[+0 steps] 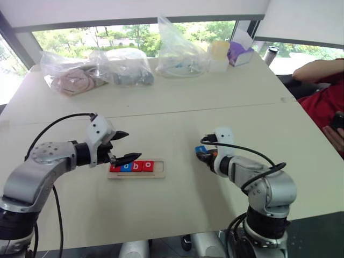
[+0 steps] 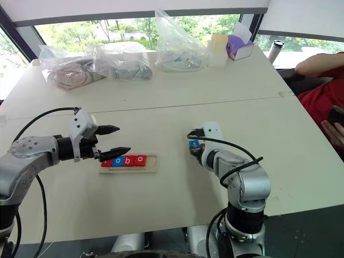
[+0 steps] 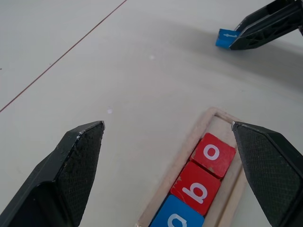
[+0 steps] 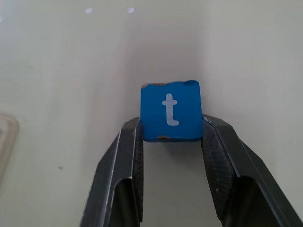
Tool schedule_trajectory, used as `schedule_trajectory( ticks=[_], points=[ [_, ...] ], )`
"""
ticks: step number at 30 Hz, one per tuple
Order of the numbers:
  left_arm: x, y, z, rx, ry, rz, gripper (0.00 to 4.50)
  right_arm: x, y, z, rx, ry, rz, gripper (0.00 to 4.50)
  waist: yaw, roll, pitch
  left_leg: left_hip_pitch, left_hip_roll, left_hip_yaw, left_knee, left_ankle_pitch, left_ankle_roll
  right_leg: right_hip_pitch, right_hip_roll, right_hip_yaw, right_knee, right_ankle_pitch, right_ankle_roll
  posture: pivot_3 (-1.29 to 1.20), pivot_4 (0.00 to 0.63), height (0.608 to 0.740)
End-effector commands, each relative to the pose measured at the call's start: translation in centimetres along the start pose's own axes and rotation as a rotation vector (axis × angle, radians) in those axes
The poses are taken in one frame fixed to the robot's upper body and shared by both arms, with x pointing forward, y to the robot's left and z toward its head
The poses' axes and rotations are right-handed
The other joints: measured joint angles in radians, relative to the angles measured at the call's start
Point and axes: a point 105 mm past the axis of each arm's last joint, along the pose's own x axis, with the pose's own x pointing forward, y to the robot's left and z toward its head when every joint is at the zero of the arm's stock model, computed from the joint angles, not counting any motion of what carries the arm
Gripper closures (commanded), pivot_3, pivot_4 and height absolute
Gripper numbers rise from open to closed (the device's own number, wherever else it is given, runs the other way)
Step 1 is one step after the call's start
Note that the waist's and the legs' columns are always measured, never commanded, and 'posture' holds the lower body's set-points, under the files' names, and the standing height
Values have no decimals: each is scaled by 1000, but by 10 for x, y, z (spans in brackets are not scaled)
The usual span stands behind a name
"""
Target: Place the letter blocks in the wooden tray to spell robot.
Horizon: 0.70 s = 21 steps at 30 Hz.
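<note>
Last tile in my right jaws, one slot left in the tray.

My right gripper is closed on the small blue square block with a white "t", pinched by its two opposite side edges, well right of the long pale wooden tray on the white counter. It looks light, rigid and smooth-sided, so I judge a flat edge pinch safest. My left gripper hovers over the tray's left end, jaws spread wide and empty. The red and blue blocks already fill the tray up to its right end slot.

Pale bare wood tray; painted blocks, the t block chipped at edges; matt table.
</note>
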Motion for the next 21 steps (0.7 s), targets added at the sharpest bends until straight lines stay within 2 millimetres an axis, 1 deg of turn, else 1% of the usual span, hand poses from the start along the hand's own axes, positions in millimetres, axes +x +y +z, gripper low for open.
schedule_trajectory(
  ticks=[1, 2, 3, 5, 6, 7, 8, 10, 11, 12, 13, 14, 16, 17, 19, 21],
  points=[
    [0, 1, 8, 47, -13, -7, 0, 1, 7, -1, 12, -3, -7, 2873, 1, 0, 0, -1, 0, 0, 0, 0, 0, 0, 0, 0, 0, 0, 0, 0, 150, 740],
    [0, 2, 9, 48, -12, -9, 0, 2, 9, -2, 16, 3, -1, 2297, 2, 0, 0, -1, 0, 0, 0, 0, 0, 0, 0, 0, -1, 0, 0, 0, 150, 740],
    [1, 2, 9, 49, -11, -10, 0, 2, 10, -3, 18, 4, 3, 1973, 3, -1, 0, -1, 0, 0, 0, 0, 0, 0, 0, 0, -1, 0, 1, 0, 150, 740],
    [0, 4, 8, 51, -5, -9, 0, 1, 12, 0, -7, -4, 17, 940, 2, -1, 0, -2, 0, 1, 0, 0, 0, 0, -1, 0, -2, 0, 1, 0, 150, 740],
    [0, 5, 7, 51, -3, -7, 0, 0, 14, 3, -26, -12, 24, 341, 2, -1, 0, -1, 0, 1, 0, 0, 0, 0, -1, 0, -2, 0, 1, 0, 150, 740],
    [0, 5, 7, 52, -2, -7, 0, -1, 14, 5, -39, -17, 30, 28, 2, -1, 0, -2, 0, 1, 0, 0, 0, 0, -1, 0, -2, 0, 1, 0, 150, 740],
    [0, 6, 7, 52, -1, -4, 0, -2, 14, 8, -52, -25, 33, 28, 3, -1, 0, -2, 0, 1, 1, 0, 0, 0, -1, 0, -2, 0, 1, 0, 150, 740],
    [-1, 7, 6, 54, 3, 0, 0, -8, 14, 21, -98, -66, 50, 28, 4, 0, 0, -2, 0, 1, 1, 0, 0, 0, -1, 0, -2, 0, 0, 0, 150, 740],
    [-1, 8, 5, 53, 5, 3, 0, -14, 13, 39, -150, -126, 61, 28, 4, 0, 0, -2, -1, 1, 1, 0, 0, 0, -1, 0, -2, 0, 0, 0, 150, 740],
    [-2, 8, 4, 52, 7, 4, 0, -22, 12, 54, -268, -178, 86, 28, 4, 0, 0, -3, -1, 1, 2, 0, 0, -1, -1, 0, -2, 0, 0, 0, 150, 740],
    [-2, 8, 4, 52, 9, 3, 0, -29, 11, 68, -357, -235, 132, 28, 4, 1, 1, -4, -1, 1, 2, 0, 0, -1, -1, 0, -2, 0, 0, 0, 150, 740],
    [-3, 7, 3, 51, 12, -1, 0, -34, 9, 75, -420, -264, 180, 28, 5, 1, 1, -4, -1, 2, 2, 0, 0, -2, -1, 1, -2, 0, 0, 0, 150, 740],
    [-6, 3, 3, 41, 19, -30, 0, -42, 9, 78, -539, -295, 334, 28, 6, 0, 0, -5, -2, 1, 1, 0, 0, -1, -1, 0, -6, 0, 1, 0, 150, 740],
    [-8, 0, 3, 40, 27, -53, 0, -45, 7, 74, -605, -295, 404, 28, 5, 0, 0, -4, -1, 1, -1, 0, 0, 0, 0, -1, -8, 0, 1, 0, 150, 740],
    [-14, -13, 5, 68, 67, -130, 0, -42, -6, 56, -758, -221, 524, 28, 4, 0, 0, -4, 0, 0, -2, -1, 2, 1, 0, -1, -11, 1, 5, 0, 150, 740],
    [-19, -23, 3, 119, 128, -186, 0, -36, -21, 41, -865, -143, 587, 28, 2, 1, 1, -4, 0, 1, -1, -5, 8, 2, 0, -1, -12, 0, 6, 0, 150, 740]
  ],
)
